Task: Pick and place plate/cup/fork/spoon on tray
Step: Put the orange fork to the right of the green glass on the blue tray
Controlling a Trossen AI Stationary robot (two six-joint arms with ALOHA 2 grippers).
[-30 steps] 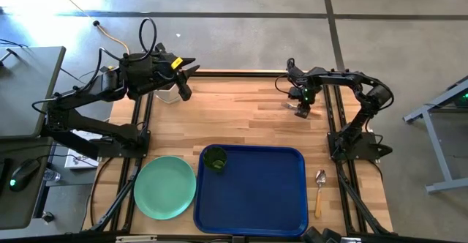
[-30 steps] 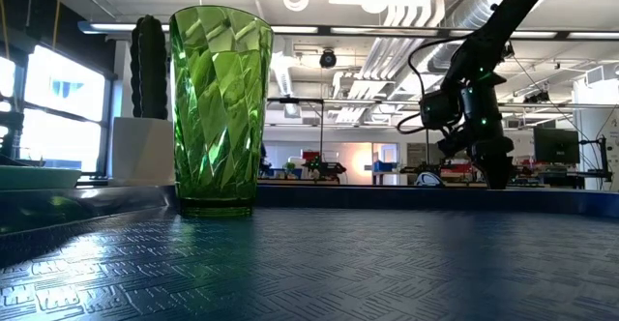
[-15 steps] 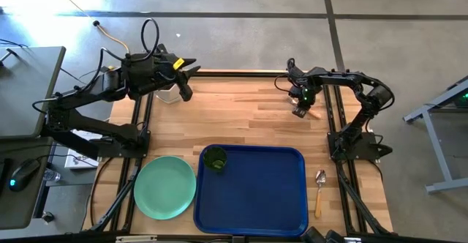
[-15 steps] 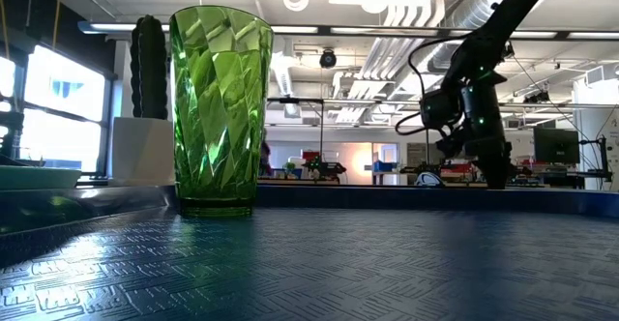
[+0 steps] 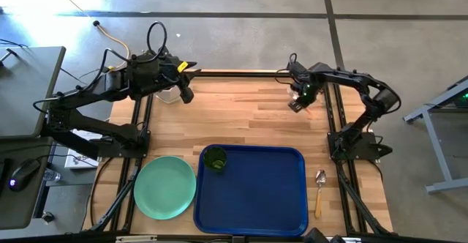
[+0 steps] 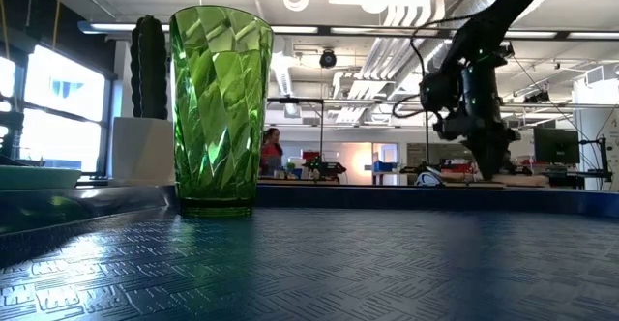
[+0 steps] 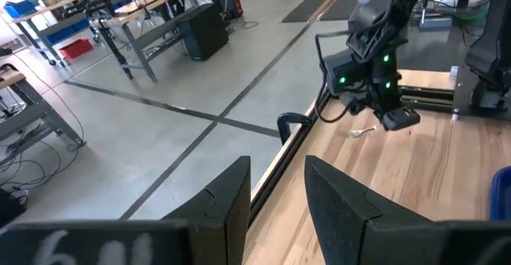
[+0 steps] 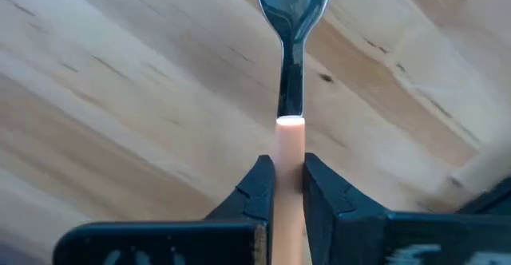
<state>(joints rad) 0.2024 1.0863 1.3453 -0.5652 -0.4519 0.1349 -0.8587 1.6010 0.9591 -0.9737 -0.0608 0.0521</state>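
Counts: one plate [image 5: 164, 187], one cup [image 5: 214, 158], one tray [image 5: 256, 199], one spoon [image 5: 319, 192], one fork [image 8: 291, 97], two arms. Cup stands in the tray's far left corner; plate sits on the tabletop [image 5: 234, 118] just left of the tray, spoon just right of it. Right claw [image 5: 296, 104], at the far right of the tabletop, is clamped on the fork's orange handle, clear only in the right wrist view. Left claw [image 5: 189, 80] hangs at the far left edge, fingers apart and holding nothing, per the left wrist view. Only the low view shows a cactus [image 6: 149, 65] behind the cup and a person [image 6: 270, 152] far off.
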